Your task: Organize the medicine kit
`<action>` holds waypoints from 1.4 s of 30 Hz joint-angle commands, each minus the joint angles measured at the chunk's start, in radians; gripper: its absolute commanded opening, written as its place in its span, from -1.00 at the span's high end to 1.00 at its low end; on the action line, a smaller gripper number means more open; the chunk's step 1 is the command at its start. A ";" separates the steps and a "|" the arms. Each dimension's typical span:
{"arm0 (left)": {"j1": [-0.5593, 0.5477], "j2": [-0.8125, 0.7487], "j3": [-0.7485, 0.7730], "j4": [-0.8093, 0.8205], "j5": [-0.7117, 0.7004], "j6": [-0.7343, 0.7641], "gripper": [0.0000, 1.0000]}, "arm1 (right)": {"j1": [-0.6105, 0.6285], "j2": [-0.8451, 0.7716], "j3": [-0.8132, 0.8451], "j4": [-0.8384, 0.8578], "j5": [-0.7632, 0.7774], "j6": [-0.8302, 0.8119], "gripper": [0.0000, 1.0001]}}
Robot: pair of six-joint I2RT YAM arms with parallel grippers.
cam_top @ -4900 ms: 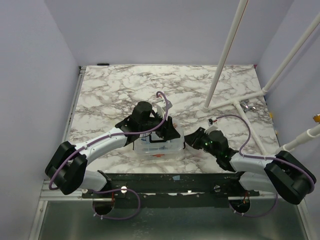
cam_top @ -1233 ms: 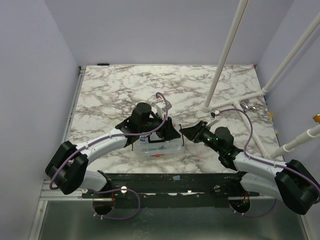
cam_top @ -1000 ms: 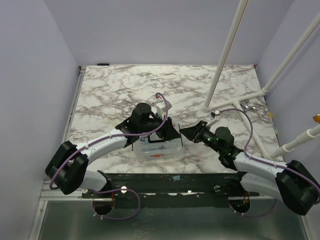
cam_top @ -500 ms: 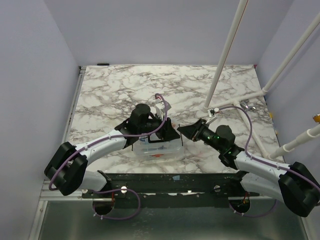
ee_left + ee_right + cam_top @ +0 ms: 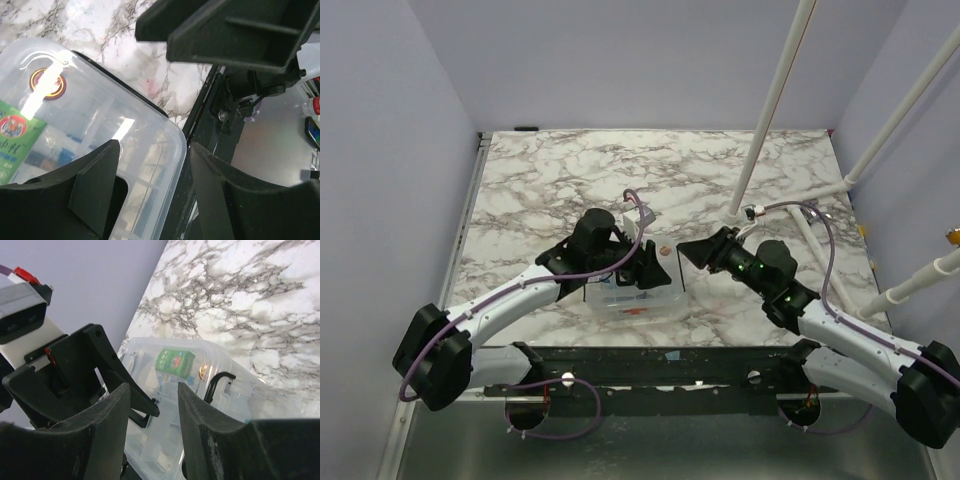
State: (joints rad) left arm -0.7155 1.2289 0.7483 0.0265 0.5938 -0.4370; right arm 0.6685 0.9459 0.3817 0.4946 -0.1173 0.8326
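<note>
Marble table (image 5: 550, 180) lay under me. My left gripper (image 5: 152, 165) was open just over a corner of the medicine kit (image 5: 635, 298), arm bent in low. My right gripper (image 5: 152, 405) was open beside the kit's right end, arm stretched inward.

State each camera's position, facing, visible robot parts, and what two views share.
Top external: overhead from behind, looking down at the table; left arm, right arm show.
Left wrist: on the left arm, facing the medicine kit; left gripper shows.
Right wrist: on the right arm, facing the medicine kit; right gripper shows.
Shared: medicine kit.
</note>
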 commanded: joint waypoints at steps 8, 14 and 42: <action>-0.001 -0.222 0.087 -0.283 -0.190 0.054 -0.41 | 0.006 -0.046 0.212 -0.301 0.148 -0.239 -0.21; -0.001 -0.344 0.125 -0.405 -0.374 0.088 -0.57 | 0.005 -0.103 0.288 -0.417 0.250 -0.360 -0.68; 0.002 -0.828 0.045 -0.585 -0.852 0.156 -0.98 | 0.005 -0.166 0.422 -0.749 0.535 -0.394 -1.00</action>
State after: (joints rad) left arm -0.7147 0.4377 0.8413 -0.5667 -0.2180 -0.2802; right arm 0.6685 0.8261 0.8314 -0.2344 0.3401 0.4042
